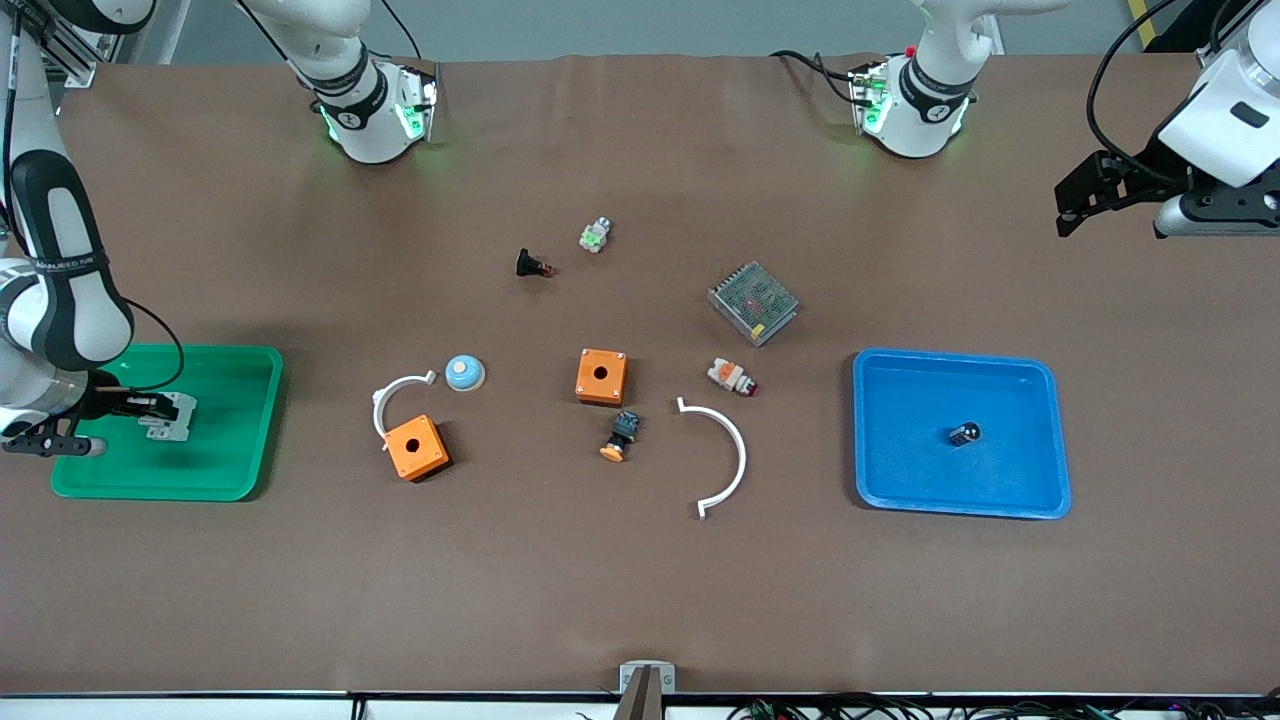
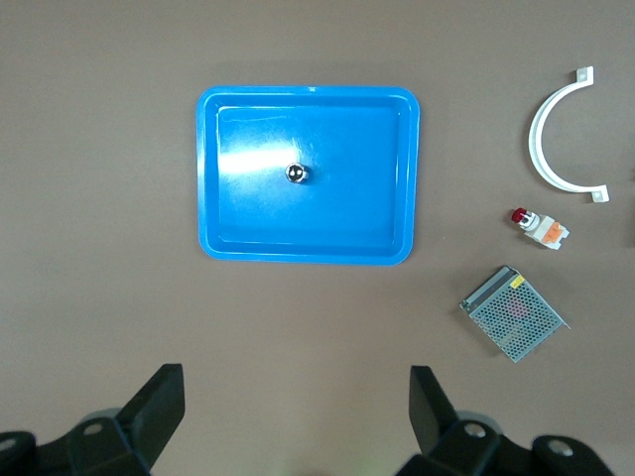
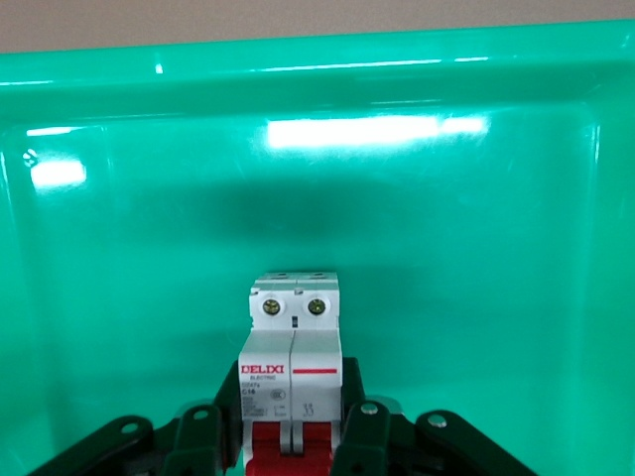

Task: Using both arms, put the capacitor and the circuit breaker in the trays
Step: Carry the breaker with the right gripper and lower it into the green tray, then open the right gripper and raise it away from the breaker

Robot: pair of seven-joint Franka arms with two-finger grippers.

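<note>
The circuit breaker (image 1: 172,416), a white-grey block with red levers, is down inside the green tray (image 1: 250,470) at the right arm's end of the table. My right gripper (image 1: 150,407) is shut on the circuit breaker (image 3: 293,367), with one finger (image 3: 362,436) on each side, and the tray wall (image 3: 317,79) stands just ahead of it. The capacitor (image 1: 964,434) lies in the blue tray (image 1: 900,400), free of any gripper. My left gripper (image 1: 1078,205) is open and empty, up in the air past the blue tray. The left wrist view shows the capacitor (image 2: 297,174), the blue tray (image 2: 248,218) and the open gripper (image 2: 296,387).
Mid-table lie two orange boxes (image 1: 601,376) (image 1: 416,447), a metal mesh unit (image 1: 753,302), a white-orange connector (image 1: 731,377), a black-and-blue button (image 1: 622,435), two white curved pieces (image 1: 725,455) (image 1: 395,395), a blue dome (image 1: 465,373) and a black push-button (image 1: 532,265).
</note>
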